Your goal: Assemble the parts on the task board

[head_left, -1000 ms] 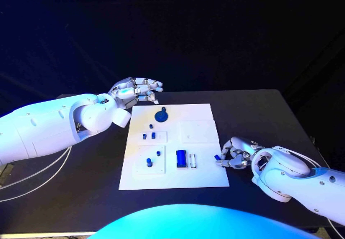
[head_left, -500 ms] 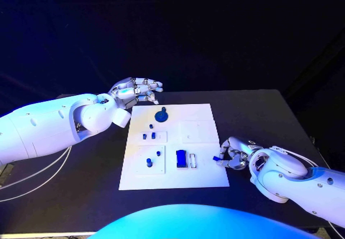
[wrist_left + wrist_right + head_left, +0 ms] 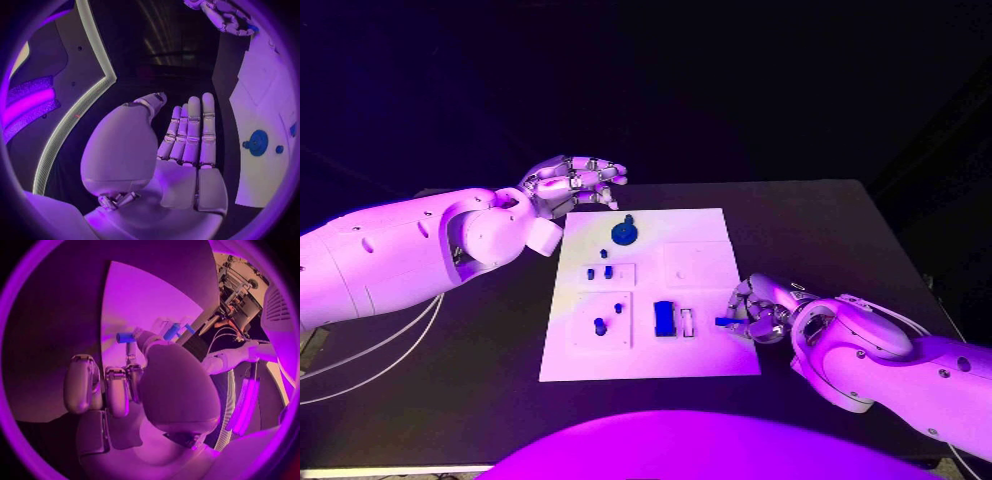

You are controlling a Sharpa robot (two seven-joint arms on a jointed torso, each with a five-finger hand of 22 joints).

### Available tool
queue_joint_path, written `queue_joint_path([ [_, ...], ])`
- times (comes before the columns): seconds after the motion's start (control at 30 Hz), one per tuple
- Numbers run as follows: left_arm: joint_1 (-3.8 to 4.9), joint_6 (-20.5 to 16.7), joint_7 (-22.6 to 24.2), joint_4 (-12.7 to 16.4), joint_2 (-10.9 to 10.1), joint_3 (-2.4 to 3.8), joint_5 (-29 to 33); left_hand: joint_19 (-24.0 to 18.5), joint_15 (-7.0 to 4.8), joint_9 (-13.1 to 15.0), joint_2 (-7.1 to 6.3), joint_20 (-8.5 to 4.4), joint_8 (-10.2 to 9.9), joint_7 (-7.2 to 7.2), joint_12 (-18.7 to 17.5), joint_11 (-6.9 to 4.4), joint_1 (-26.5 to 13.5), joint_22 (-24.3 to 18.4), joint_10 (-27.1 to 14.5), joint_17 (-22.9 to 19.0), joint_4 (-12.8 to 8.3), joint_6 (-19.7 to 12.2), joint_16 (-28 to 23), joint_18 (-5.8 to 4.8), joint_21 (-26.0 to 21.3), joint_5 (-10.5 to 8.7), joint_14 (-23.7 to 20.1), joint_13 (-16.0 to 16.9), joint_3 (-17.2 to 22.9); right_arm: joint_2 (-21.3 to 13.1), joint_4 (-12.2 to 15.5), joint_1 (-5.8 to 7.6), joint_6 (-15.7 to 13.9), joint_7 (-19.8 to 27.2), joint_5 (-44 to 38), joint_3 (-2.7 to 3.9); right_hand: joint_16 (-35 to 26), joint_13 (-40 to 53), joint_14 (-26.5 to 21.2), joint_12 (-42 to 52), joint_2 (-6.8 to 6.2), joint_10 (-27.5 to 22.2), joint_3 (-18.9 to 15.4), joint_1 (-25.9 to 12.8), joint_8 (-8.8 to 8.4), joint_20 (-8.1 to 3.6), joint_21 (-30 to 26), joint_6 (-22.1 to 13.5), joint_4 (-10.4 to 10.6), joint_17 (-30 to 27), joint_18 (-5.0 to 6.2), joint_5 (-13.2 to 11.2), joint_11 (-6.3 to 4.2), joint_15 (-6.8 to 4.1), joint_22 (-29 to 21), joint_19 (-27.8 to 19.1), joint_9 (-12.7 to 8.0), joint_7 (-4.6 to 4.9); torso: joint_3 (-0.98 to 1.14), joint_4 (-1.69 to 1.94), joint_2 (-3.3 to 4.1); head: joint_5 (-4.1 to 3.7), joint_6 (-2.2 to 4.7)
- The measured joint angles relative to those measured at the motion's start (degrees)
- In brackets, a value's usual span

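Right hand [image 3: 759,312] has shifted inward from the board's right edge toward its middle since a second ago; the small blue part [image 3: 727,321] pinched at its fingertips now hangs over the white task board [image 3: 704,225] rather than just beside the edge. Left hand [image 3: 577,182] has not changed place: it hovers off the board's far left corner.

Right hand: thumb and a finger clamped on the blue part, visible in the right wrist view as a short blue cylinder [image 3: 125,337] sticking out sideways from the fingertips, other fingers curled alongside. Judged reason for the fingertip pinch: it leaves the part's free end exposed for seating in a socket.

Left hand: in the left wrist view the fingers [image 3: 190,132] lie straight and close together, palm flat, nothing held. Likely parked there to keep clear of the right hand's work.

On the board: a round blue knob piece [image 3: 625,233] near the far end; two small blue pegs [image 3: 599,272] on a raised tile; further blue pegs [image 3: 602,325] on the nearer left tile; a blue block [image 3: 664,317] beside a white slot, just left of the carried part.

Step in hand, as judged: carrying the part to its seat. Which socket is meant, I cannot tell.
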Motion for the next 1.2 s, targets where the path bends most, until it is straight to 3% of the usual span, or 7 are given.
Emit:
queue_joint_path([
  [0.23, 0.01, 0.0, 0.0, 0.1, 0.0, 0.0, 0.0, 0.0, 0.0, 0.0, 0.0, 0.0, 0.0, 0.0, 0.0, 0.0, 0.0, 0.0, 0.0, 0.0, 0.0, 0.0, 0.0, 0.0, 0.0, 0.0, 0.0, 0.0, 0.0, 1.7, 0.5, 0.17, -0.9, 0.2, 5.0, 0.01, 0.0, 0.0, 0.0, 0.2, -0.06, 0.0, 1.0, -2.7, 0.0, 0.0, 0.4, 0.1, 0.6, 0.0, 0.0, 0.0, 0.0, 0.0, 0.0, 0.0, 0.0, -0.07, -0.02, -0.03, 0.01, 0.12, 0.0],
  [0.4, 0.01, 0.0, 0.0, 0.3, 0.0, -0.01, -0.1, 0.0, 0.0, 0.0, 0.0, 0.0, 0.0, 0.0, 0.0, 0.0, 0.0, 0.0, 0.0, 0.0, 0.0, 0.0, 0.0, 0.01, 0.0, 0.0, 0.0, 0.0, 0.0, 3.2, -0.4, 0.2, -1.3, 0.1, 10.7, 0.01, 0.2, 0.0, 0.0, 0.7, 0.16, 0.0, 0.4, -7.1, 0.02, 0.0, 0.4, 0.7, 2.4, 0.0, 0.0, 0.0, 0.0, 0.0, 0.0, 0.0, 0.4, -0.09, -0.04, -0.11, -0.01, 0.06, 0.0],
  [0.63, 0.01, 0.0, -0.1, 0.4, 0.0, -0.01, -0.1, 0.2, 0.0, 0.0, 0.0, 0.21, 0.0, 0.0, 0.0, 0.0, 0.0, 0.0, 0.0, 0.0, 0.0, 0.0, 0.0, 0.0, 0.0, 0.0, 0.0, 0.0, 0.0, 4.9, -1.7, 0.16, -1.6, -0.1, 15.5, -0.01, 0.2, 0.0, 0.0, 0.7, 0.39, 0.0, 0.1, -8.5, 0.46, 0.0, 0.4, 0.8, 3.3, 0.0, 0.0, 0.0, 0.0, 0.0, 0.0, 0.0, 0.7, -0.1, -0.03, -0.08, -0.03, 0.0, 0.0],
  [0.83, 0.01, 0.0, -0.1, 0.4, 0.0, -0.01, -0.1, 0.2, 0.0, 0.0, 0.0, 0.21, 0.0, 0.0, 0.0, 0.0, 0.0, 0.0, 0.0, 0.0, 0.0, 0.0, 0.0, 0.0, 0.0, 0.0, 0.0, 0.0, 0.0, 6.4, -2.7, 0.1, -1.8, -0.2, 17.7, -0.01, 0.2, 0.0, 0.0, 0.9, 1.52, 0.0, -0.6, -11.6, 0.91, 0.0, 0.4, 0.9, 4.1, 0.0, 0.0, 0.0, 0.0, 0.0, 0.0, 0.0, 1.2, -0.06, -0.02, 0.03, -0.03, -0.05, 0.0],
  [1.2, 0.01, 0.0, -0.2, 0.4, 0.0, 0.0, -0.1, 0.2, 0.0, 0.0, 0.0, 0.21, 0.0, 0.0, 0.2, 0.0, 0.0, -0.1, 0.0, 0.0, 0.0, 0.0, 0.0, -0.01, -0.3, 0.0, 0.0, 0.0, 0.0, 8.6, -5.6, -0.14, -1.7, -0.1, 19.6, 0.0, 0.2, 0.0, 0.0, 1.0, 1.67, 0.0, -0.6, -12.0, 1.12, 0.0, 0.4, 0.9, 4.2, 0.0, 0.0, 0.0, 0.0, 0.0, 0.0, 0.0, 1.1, -0.04, 0.02, -0.01, -0.02, 0.14, 0.0],
])
